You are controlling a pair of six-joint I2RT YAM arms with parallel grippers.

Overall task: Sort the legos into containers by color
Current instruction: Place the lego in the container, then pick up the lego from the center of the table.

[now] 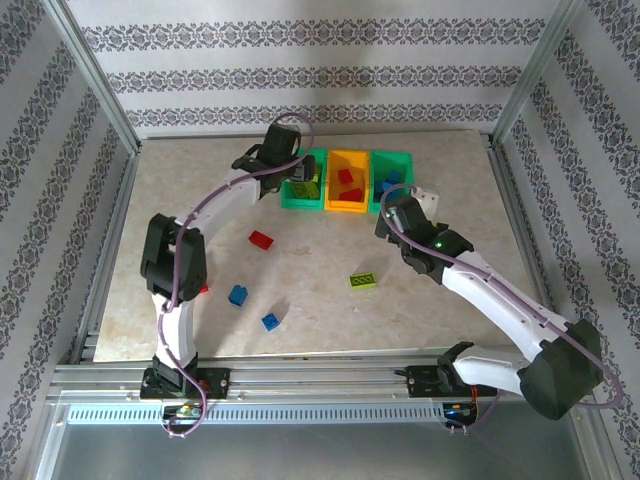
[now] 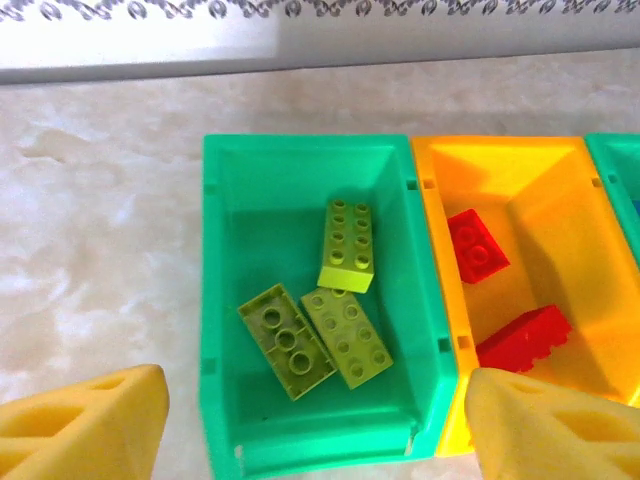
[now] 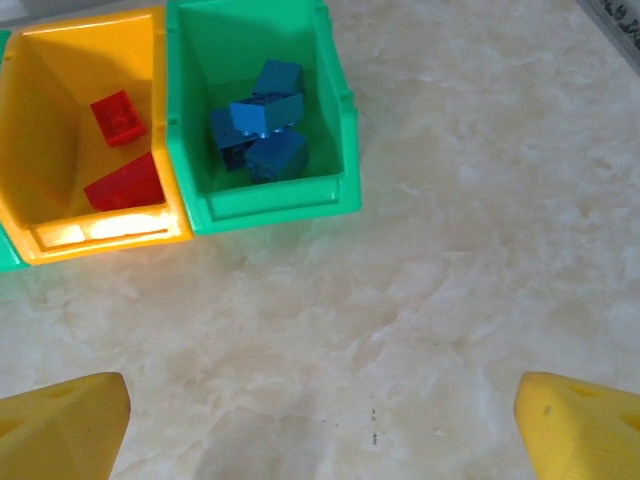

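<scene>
While over bin (image 2: 300, 146), left tool (image 2: 316, 428) agape

From above, the left arm (image 1: 215, 205) hides part of the left green plastic bin (image 1: 300, 203) and most of one small red brick (image 1: 204, 289).

Marbled beige table (image 1: 320, 300) enclosed by patterned striped walls (image 1: 300, 75).

Left tool (image 2: 312, 425) and right tool (image 3: 320, 420), jaws wide apart.
</scene>
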